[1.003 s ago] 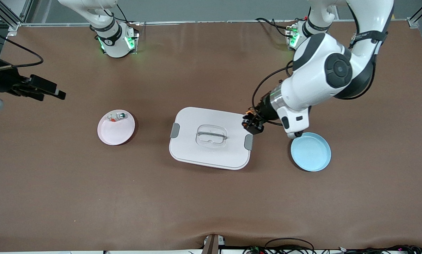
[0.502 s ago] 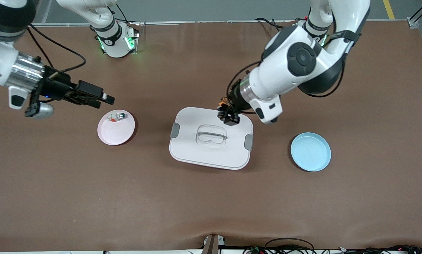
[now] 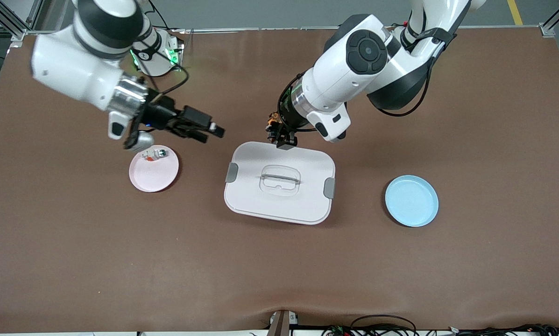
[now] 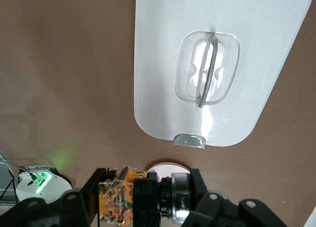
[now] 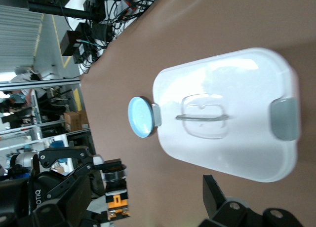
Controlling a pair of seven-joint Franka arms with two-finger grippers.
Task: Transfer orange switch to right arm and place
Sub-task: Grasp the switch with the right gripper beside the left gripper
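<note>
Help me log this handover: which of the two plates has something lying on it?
The pink plate, toward the right arm's end of the table: a small white switch lies on it. The blue plate, toward the left arm's end, has nothing on it.

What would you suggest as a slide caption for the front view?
Left gripper carries the orange switch over the white lidded box toward the open right gripper.

2 white arms (image 3: pixel 335 79), blk joints, blk cables, green LEDs.
</note>
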